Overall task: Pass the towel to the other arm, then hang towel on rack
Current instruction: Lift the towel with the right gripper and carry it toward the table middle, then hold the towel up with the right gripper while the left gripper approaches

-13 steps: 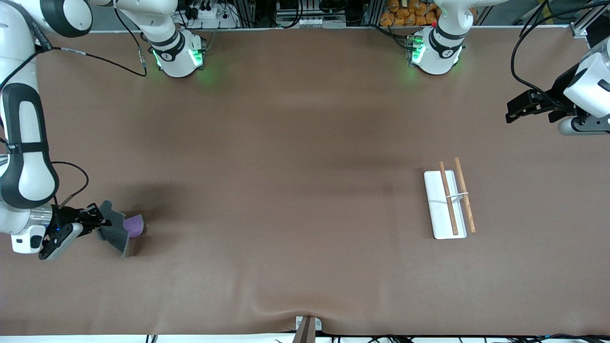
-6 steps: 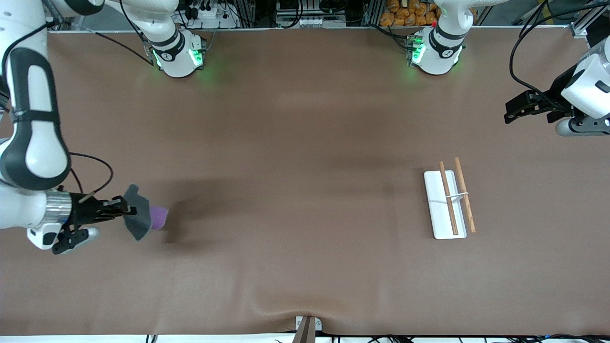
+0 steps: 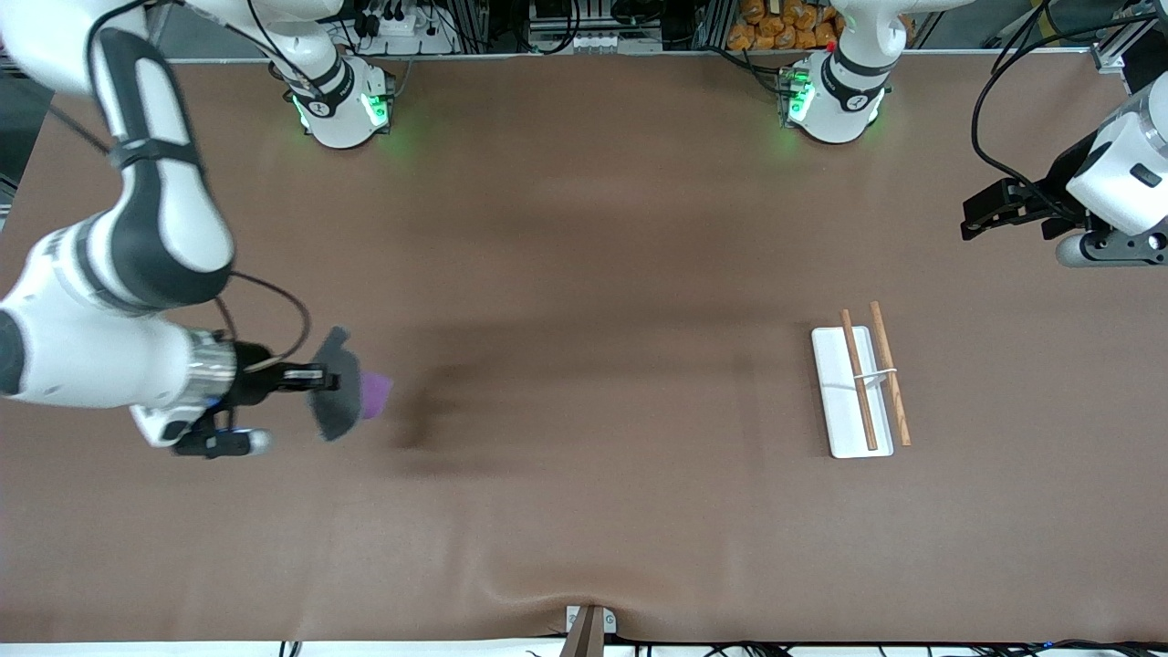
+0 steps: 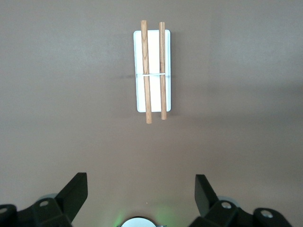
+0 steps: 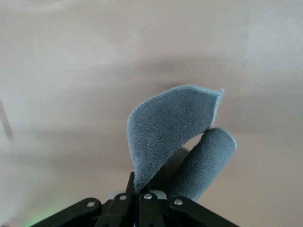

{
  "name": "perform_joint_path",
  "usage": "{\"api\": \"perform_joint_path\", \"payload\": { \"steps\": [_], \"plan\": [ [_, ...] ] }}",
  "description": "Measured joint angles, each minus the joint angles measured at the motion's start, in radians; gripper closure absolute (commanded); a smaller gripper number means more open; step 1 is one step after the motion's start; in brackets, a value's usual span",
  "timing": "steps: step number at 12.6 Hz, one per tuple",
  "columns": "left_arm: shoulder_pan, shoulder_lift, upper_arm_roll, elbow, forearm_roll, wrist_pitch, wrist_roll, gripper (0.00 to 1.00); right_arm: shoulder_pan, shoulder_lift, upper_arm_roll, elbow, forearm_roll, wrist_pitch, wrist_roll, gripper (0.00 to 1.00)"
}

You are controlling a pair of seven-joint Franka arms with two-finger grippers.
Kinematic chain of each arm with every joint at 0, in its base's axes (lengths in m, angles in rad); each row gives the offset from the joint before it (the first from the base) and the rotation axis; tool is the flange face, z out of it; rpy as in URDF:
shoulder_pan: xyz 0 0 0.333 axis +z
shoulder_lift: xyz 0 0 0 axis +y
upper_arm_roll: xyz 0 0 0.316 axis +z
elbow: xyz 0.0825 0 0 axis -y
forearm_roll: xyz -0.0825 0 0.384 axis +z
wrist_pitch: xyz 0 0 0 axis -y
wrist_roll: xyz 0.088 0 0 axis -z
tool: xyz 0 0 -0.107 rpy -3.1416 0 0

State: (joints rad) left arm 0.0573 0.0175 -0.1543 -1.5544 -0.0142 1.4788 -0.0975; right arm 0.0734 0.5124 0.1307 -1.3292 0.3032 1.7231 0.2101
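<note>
**At the left edge of the front view, the right gripper carries the towel in the air**

In the left part of the front view, the right gripper (image 3: 306,376) is pinched tight on the towel (image 3: 339,388), holding it clear of the brown table (image 3: 584,274). The cloth hangs folded from the fingertips, dark grey on the outside with a patch of purple showing at its edge. Its shadow falls on the table beside it. In the right wrist view the towel (image 5: 180,137) curls upward from the closed fingers (image 5: 142,198), a soft grey fold with a rolled lobe beside it.

In the right part of the front view, a little below the middle, sits the rack (image 3: 858,383): a white rectangular tray with two thin wooden rods lying lengthwise, joined by a white crosspiece. Nothing hangs on the rods.

At the upper right edge of the front view, the left gripper (image 3: 975,217) waits in the air with its fingers spread wide. The left wrist view looks down on the rack (image 4: 152,71), framed between the two open fingers (image 4: 73,194).
</note>
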Motion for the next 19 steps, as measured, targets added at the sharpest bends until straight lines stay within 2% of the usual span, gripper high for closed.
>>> {"api": "perform_joint_path", "payload": {
  "steps": [7,9,16,19],
  "plan": [
    [-0.001,0.016,-0.002,-0.003,0.0,0.0,0.0,0.0,0.203,-0.008,0.0,0.051,0.039,0.064,0.596,1.0],
    [-0.002,0.016,-0.002,-0.004,0.0,-0.001,0.0,0.0,0.244,-0.009,0.0,0.066,0.087,0.101,0.738,1.0],
    [-0.025,0.048,-0.009,-0.007,0.0,0.022,-0.007,0.0,0.429,-0.006,-0.001,0.065,0.135,0.423,1.272,1.0],
    [-0.033,0.078,-0.028,-0.007,-0.005,0.058,-0.09,0.0,0.476,-0.005,-0.001,0.066,0.207,0.534,1.475,1.0]
  ]
}}
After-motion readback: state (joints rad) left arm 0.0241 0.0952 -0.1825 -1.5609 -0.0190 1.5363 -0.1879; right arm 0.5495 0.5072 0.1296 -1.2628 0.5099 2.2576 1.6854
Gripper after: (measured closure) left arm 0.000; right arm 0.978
